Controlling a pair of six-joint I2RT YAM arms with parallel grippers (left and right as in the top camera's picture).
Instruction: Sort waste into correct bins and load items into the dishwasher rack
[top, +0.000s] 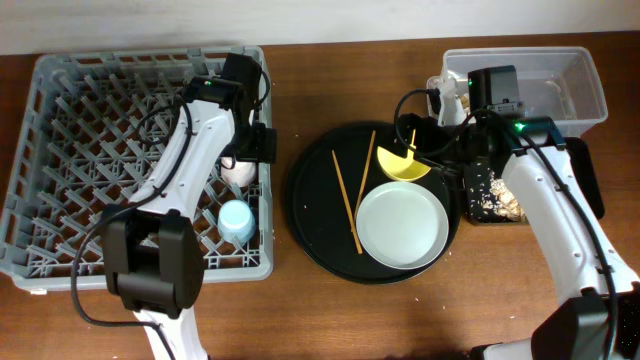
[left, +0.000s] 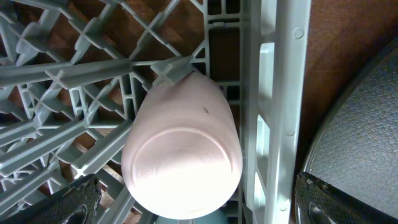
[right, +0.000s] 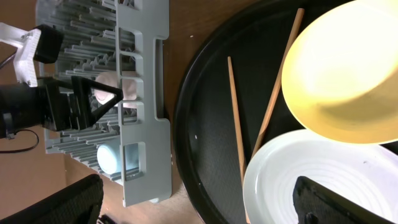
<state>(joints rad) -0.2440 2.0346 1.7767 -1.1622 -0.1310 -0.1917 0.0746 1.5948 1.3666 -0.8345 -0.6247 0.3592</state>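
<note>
Pink cup (left: 183, 155) inverted in rack (left: 273, 93), mouth hidden; left hand (left: 205, 202) spread; right hand (right: 205, 200) spread, fingertips cropped.

A round black tray (top: 318, 200) lies flat near the middle of a brown wooden table (top: 300, 320). The tray's raised rim is smooth and glossy, and both wrist views show its floor finely textured. Bare wood grain shows right up against the rim. A pale strip (top: 330, 15), possibly a wall, runs along the table's far edge.
</note>
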